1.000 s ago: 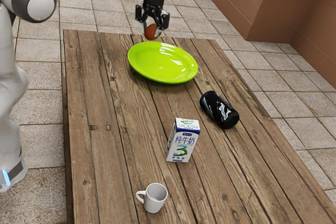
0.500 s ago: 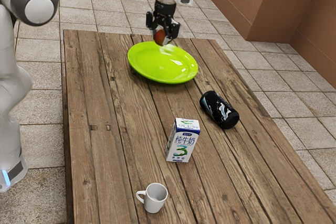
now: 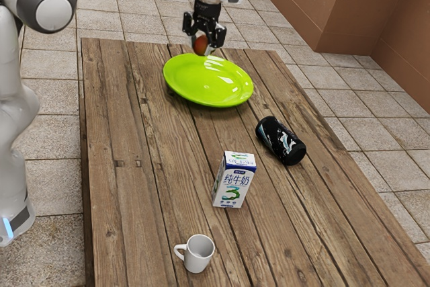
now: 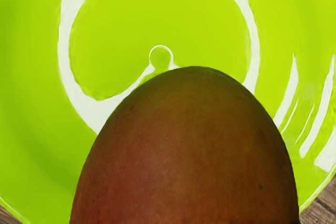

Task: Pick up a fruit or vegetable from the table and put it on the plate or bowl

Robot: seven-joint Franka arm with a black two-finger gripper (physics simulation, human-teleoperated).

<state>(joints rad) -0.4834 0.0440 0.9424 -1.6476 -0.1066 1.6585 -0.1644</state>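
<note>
A red-orange mango (image 3: 200, 44) hangs in my black gripper (image 3: 201, 46), which is shut on it above the far edge of the lime-green plate (image 3: 208, 80). The plate lies on the far part of the wooden table. In the wrist view the mango (image 4: 184, 150) bulges large just under my hand, with the glossy green plate (image 4: 157, 24) spread right beneath it.
On the wooden table (image 3: 134, 166) a black can (image 3: 281, 140) lies on its side toward the exterior view's right. A milk carton (image 3: 234, 179) stands mid-table, and a white mug (image 3: 196, 253) sits near the front edge. Brown boxes (image 3: 349, 5) stand on the floor beyond.
My hand carried the mango from behind the plate's far rim to over the plate, then rose slightly and shifted a little toward the exterior view's left.
</note>
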